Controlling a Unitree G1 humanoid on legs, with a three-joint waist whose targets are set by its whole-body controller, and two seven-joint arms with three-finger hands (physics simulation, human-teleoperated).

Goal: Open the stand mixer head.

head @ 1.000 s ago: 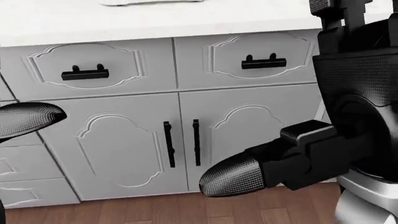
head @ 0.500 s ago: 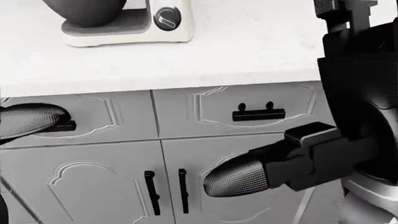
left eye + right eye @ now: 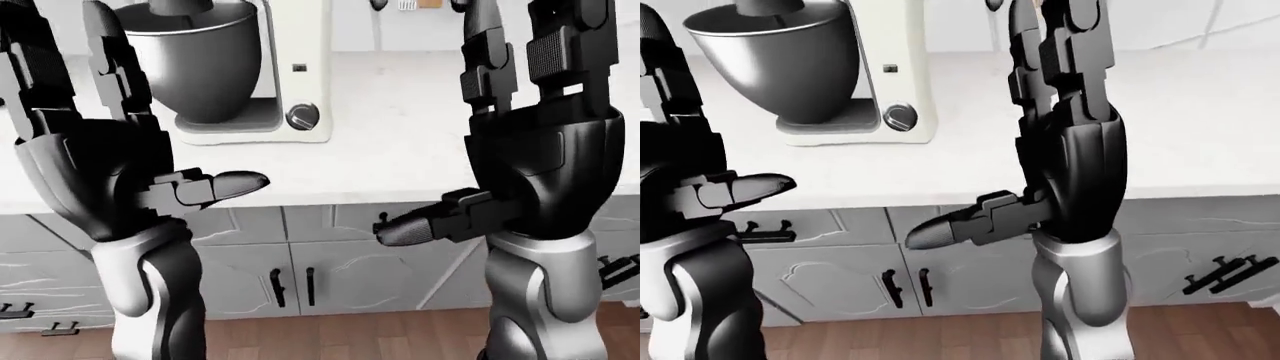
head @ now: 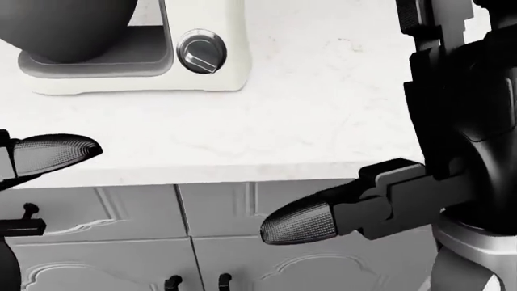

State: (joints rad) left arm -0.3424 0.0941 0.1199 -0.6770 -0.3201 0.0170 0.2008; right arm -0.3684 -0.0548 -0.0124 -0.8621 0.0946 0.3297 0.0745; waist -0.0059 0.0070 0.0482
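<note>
The stand mixer (image 3: 295,82) is cream with a grey metal bowl (image 3: 200,60) and a round side knob (image 4: 200,53). It stands on the white counter at the upper left of the eye views. Its head is cut off by the top edge, and a shaft (image 3: 770,7) reaches down into the bowl. My left hand (image 3: 110,157) is open, fingers upright, thumb (image 3: 235,184) pointing right, below and left of the mixer. My right hand (image 3: 540,150) is open, fingers upright, to the right of the mixer. Neither hand touches the mixer.
The white counter (image 3: 400,142) runs across the views, its edge just beyond my hands. Below it are grey drawers and cabinet doors with black handles (image 3: 290,285). A wood floor (image 3: 340,337) shows at the bottom. A pale wall (image 3: 1120,22) stands behind the counter.
The head view has shifted upward from the cabinet doors to the counter top and the mixer base. My hands hold nearly the same places in the picture, both still open.
</note>
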